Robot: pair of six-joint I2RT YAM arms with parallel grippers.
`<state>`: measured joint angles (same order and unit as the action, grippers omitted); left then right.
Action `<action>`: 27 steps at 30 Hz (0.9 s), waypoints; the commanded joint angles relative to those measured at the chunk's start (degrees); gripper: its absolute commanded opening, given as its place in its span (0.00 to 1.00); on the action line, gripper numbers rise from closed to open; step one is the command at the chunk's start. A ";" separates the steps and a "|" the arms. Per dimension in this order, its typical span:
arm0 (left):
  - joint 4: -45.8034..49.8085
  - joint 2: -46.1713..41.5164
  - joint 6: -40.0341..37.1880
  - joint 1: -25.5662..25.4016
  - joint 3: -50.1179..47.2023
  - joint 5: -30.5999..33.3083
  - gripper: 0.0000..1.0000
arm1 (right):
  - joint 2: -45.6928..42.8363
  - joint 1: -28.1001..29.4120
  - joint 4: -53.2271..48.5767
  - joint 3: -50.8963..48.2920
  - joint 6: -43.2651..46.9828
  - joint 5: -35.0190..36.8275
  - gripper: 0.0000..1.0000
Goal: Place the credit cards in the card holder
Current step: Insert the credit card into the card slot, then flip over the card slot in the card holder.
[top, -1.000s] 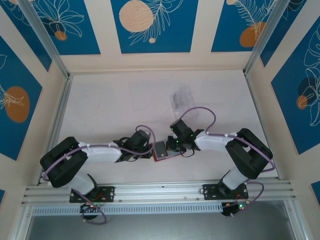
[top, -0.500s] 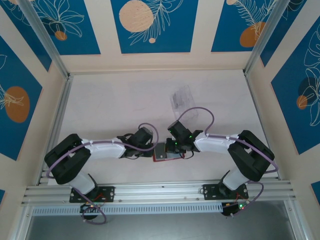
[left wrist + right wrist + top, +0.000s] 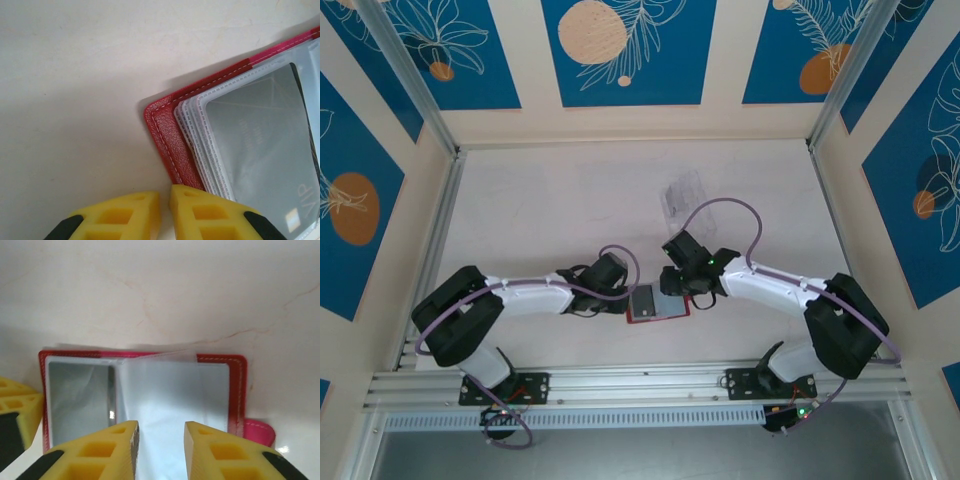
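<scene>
From my screen the overhead view is bright and evenly lit from above; the arms lay only soft, short shadows on the table (image 3: 540,200). Close up, the card holder (image 3: 167,140) casts a faint shadow along its upper-left edge. Its clear sleeves shine milky grey. In the right wrist view, a small glare spot sits on the table just right of it.

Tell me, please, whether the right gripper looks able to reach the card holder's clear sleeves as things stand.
Probably yes: the right gripper hangs open close to the clear sleeves of the open card holder, with nothing between them.
</scene>
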<state>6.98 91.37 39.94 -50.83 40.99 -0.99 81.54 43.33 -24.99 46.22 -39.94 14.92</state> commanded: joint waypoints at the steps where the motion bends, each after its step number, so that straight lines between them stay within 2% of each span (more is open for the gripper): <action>1: -10.42 6.27 -0.94 -1.30 0.49 -2.60 0.18 | 2.66 -0.18 -1.99 2.40 3.80 1.55 0.34; 10: -10.24 6.12 -0.94 -1.29 0.50 -2.67 0.18 | 10.71 0.67 -2.28 5.96 5.77 5.28 0.38; 19: -10.21 6.33 -1.21 -1.35 0.44 -2.77 0.19 | 16.04 4.74 -5.18 7.05 3.87 10.93 0.39; 24: -10.24 6.47 -1.42 -1.29 0.67 -2.94 0.19 | 16.28 4.93 -2.30 5.90 3.73 5.42 0.27; 27: -10.18 6.49 -1.51 -1.30 0.58 -2.88 0.19 | 13.57 3.60 1.09 4.09 3.49 0.20 0.11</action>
<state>7.42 91.61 39.90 -50.83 41.32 -1.02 95.79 47.64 -25.15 53.01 -35.90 22.00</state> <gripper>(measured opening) 0.185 0.139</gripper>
